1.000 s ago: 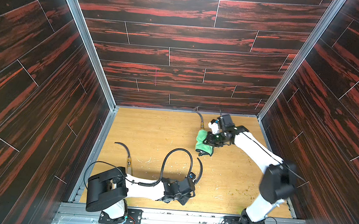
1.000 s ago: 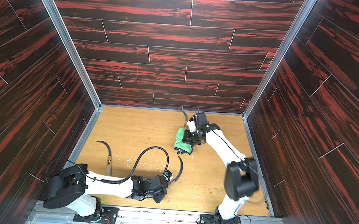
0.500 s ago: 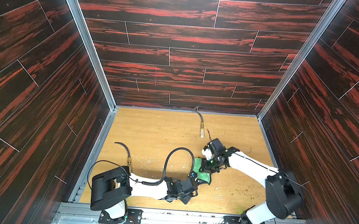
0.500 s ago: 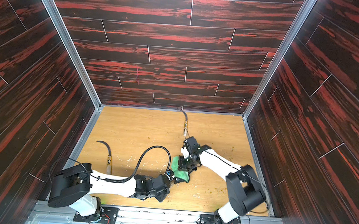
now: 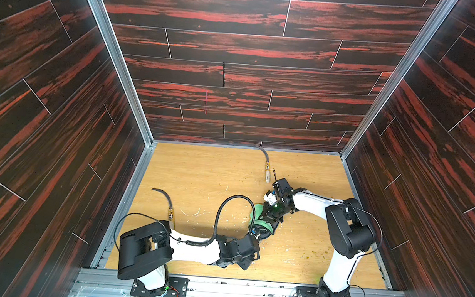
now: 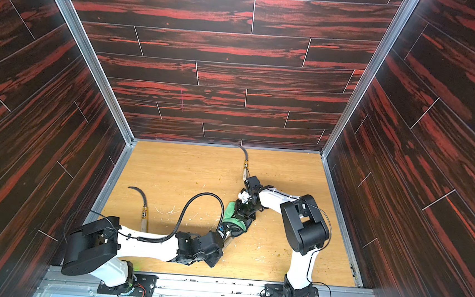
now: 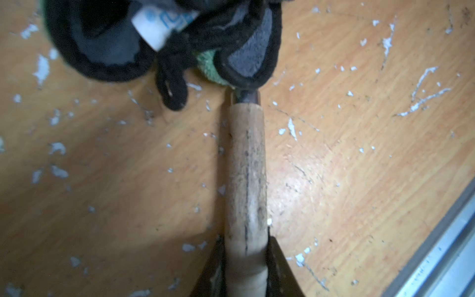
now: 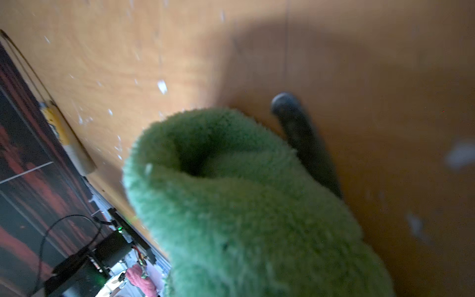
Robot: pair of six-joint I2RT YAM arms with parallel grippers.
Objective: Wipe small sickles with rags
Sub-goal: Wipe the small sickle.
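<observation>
The wipe is under way on one sickle out of three, and I judge the job to be in its middle, not near its end. The left hand [image 7: 246,241] is clenched on the butt of the held sickle [image 7: 246,167], its jaws pinching the pale wooden handle from both sides. Just beyond that hand's fingertips the handle ends at the blade's root, which disappears into the rag [image 5: 258,210]. The right hand [image 5: 271,215] is clamped on the rag and bunches the green fluff around the blade. In its wrist view the dark blade tip [image 8: 295,120] pokes out past the cloth, so that end is bare right now

Left to do, as I read it: the rest of this blade, then possibly the other two. The far sickle [image 5: 267,173] lies just beyond the right hand toward the back wall. The side sickle [image 5: 170,215] lies well apart from the left hand, out by that arm's shoulder. Neither touches a hand or the cloth, and whether either has been wiped cannot be told from here

Counted on the surface [image 5: 199,175]: three sickles, one held and two lying, and one rag. The black ribbed cable [image 5: 219,211] arching over the left arm is no fourth blade
</observation>
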